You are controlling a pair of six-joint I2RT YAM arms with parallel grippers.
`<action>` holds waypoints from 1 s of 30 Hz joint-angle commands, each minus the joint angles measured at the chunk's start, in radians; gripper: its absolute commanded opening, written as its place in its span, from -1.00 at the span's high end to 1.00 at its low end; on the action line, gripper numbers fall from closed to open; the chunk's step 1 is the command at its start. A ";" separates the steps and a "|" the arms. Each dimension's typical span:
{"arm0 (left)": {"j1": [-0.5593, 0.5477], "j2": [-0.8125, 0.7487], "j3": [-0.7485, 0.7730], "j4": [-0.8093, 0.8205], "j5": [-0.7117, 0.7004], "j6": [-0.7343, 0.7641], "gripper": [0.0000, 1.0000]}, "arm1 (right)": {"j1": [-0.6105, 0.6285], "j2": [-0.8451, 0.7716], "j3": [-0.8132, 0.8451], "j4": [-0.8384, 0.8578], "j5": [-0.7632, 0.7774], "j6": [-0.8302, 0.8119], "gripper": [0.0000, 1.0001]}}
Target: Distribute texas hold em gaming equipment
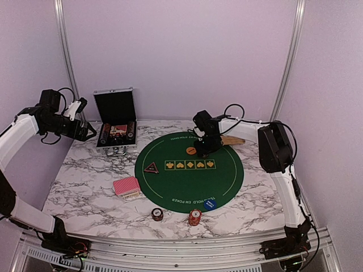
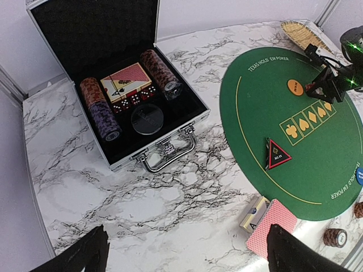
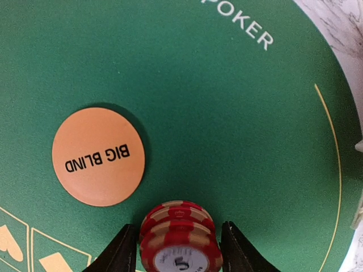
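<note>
One short stack of poker chips (image 3: 180,249) is flanked by the right gripper (image 3: 177,225) beside the orange disc (image 3: 97,156), likely as the blind's stake; grip cannot be told. Left gripper (image 2: 187,231) is held open, empty.

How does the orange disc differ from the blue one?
Orange disc lies far on the mat, blue disc at its near edge. Orange reads BIG BLIND in black; blue's white lettering is too small to read. Both are round and lie flat on the mat.
</note>
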 commanded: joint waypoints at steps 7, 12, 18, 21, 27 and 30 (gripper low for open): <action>0.004 -0.027 0.030 -0.032 0.041 0.001 -0.98 | -0.006 -0.034 0.111 -0.020 -0.006 -0.021 -0.12; 0.004 -0.022 0.032 -0.037 0.019 0.003 -0.98 | 0.035 -0.124 0.083 -0.034 0.005 -0.035 -0.11; 0.003 -0.025 0.034 -0.039 0.021 0.007 -0.98 | 0.150 -0.316 -0.151 -0.035 0.023 -0.039 -0.15; 0.002 -0.024 0.035 -0.038 0.022 0.009 -0.98 | 0.222 -0.435 -0.325 -0.015 -0.009 -0.015 -0.31; 0.005 -0.018 0.033 -0.040 0.026 0.014 -0.98 | 0.390 -0.634 -0.583 -0.025 -0.091 0.058 -0.61; 0.003 -0.017 0.036 -0.040 0.030 0.013 -0.98 | 0.461 -0.682 -0.639 -0.040 -0.110 0.101 -0.67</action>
